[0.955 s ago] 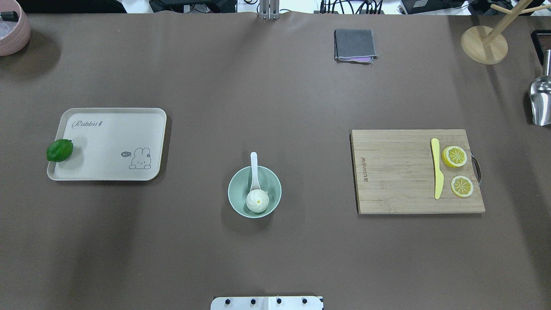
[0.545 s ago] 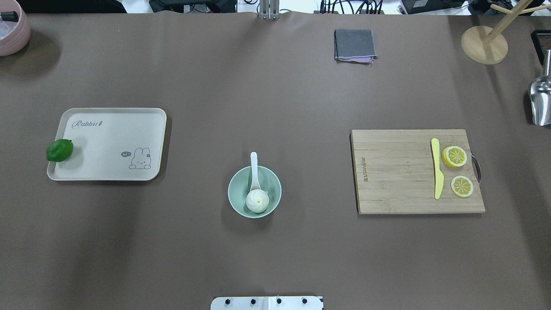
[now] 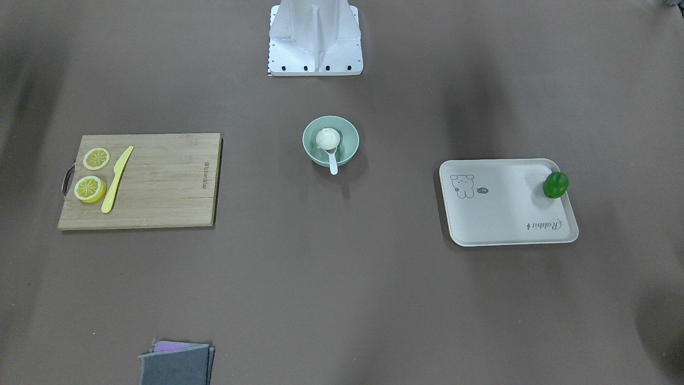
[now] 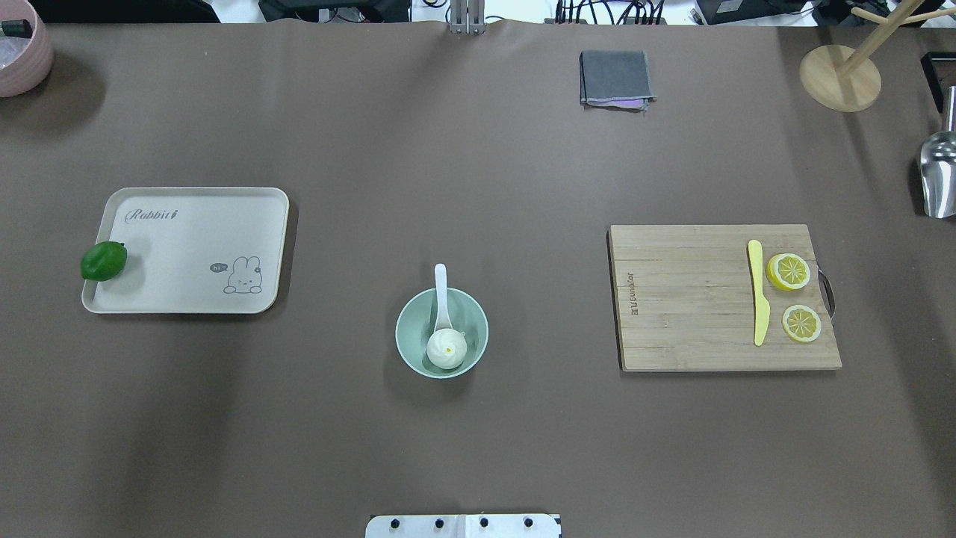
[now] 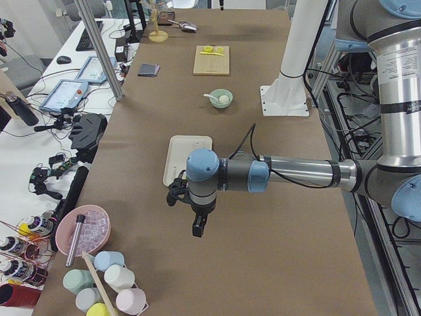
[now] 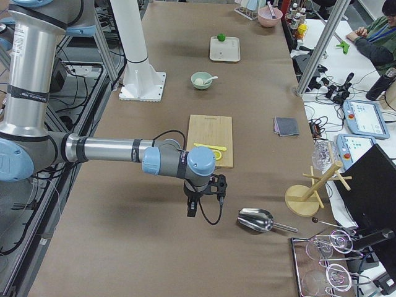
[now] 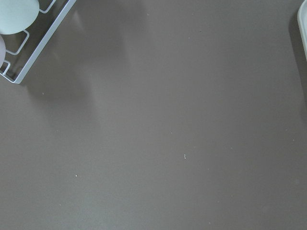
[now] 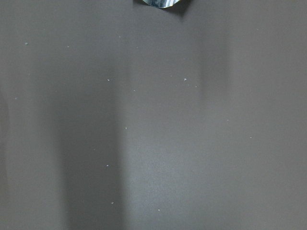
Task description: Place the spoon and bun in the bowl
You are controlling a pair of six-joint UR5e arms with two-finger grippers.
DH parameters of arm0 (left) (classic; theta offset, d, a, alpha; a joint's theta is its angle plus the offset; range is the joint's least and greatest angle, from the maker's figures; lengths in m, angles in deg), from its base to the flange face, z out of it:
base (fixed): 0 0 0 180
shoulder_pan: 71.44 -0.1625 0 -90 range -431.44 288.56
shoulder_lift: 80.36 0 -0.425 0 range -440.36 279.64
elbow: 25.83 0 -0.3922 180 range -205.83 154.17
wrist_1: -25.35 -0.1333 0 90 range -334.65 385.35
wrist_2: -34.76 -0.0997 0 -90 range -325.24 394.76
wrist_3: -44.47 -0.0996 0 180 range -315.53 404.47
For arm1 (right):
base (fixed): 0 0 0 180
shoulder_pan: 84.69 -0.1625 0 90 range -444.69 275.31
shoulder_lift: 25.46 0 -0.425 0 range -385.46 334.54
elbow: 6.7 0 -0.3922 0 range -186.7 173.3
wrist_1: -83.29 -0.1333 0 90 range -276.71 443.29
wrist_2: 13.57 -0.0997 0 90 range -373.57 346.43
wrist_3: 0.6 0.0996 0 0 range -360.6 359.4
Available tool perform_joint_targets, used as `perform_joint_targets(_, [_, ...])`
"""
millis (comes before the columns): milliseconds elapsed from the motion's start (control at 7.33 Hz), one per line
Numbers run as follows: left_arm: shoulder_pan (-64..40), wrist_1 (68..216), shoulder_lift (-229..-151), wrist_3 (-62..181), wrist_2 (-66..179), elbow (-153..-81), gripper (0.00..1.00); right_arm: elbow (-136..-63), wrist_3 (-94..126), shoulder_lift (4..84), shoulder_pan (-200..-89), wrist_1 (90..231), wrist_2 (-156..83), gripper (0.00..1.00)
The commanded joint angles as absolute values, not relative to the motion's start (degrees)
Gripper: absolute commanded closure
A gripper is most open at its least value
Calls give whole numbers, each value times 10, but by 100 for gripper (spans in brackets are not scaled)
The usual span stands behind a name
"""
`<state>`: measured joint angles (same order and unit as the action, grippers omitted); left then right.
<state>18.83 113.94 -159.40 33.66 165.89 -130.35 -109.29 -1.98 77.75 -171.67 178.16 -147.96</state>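
Observation:
The mint-green bowl (image 4: pixel 404 329) stands at the table's middle, near the robot's base. The white bun (image 4: pixel 447 348) lies inside it on the near side. The white spoon (image 4: pixel 441 288) rests in the bowl with its scoop by the bun and its handle sticking out over the far rim. The front-facing view shows the same bowl (image 3: pixel 350 140), bun (image 3: pixel 328 138) and spoon (image 3: pixel 333 163). Both arms are far from the bowl. The left gripper (image 5: pixel 197 227) hangs over bare table past the tray. The right gripper (image 6: pixel 192 207) hangs past the cutting board. I cannot tell whether either is open.
A cream tray (image 4: pixel 194 224) with a green lime (image 4: pixel 104 261) on its edge lies at the left. A wooden cutting board (image 4: pixel 687 299) with a yellow knife (image 4: pixel 759 293) and lemon slices (image 4: pixel 789 271) lies at the right. A grey cloth (image 4: pixel 615 78) is at the far edge, right of centre; a wooden stand (image 4: pixel 839 77) and metal scoop (image 4: pixel 938 175) are at the far right.

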Motion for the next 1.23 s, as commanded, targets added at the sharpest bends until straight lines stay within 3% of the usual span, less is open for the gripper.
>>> perform_joint_targets(0, [188, 1139, -1594, 337, 1659, -1302, 1, -1092, -20, 779, -1717, 1781, -1479, 0])
perform_joint_targets(1091, [188, 1139, -1594, 338, 1660, -1304, 1, -1092, -21, 781, -1705, 1782, -1479, 0])
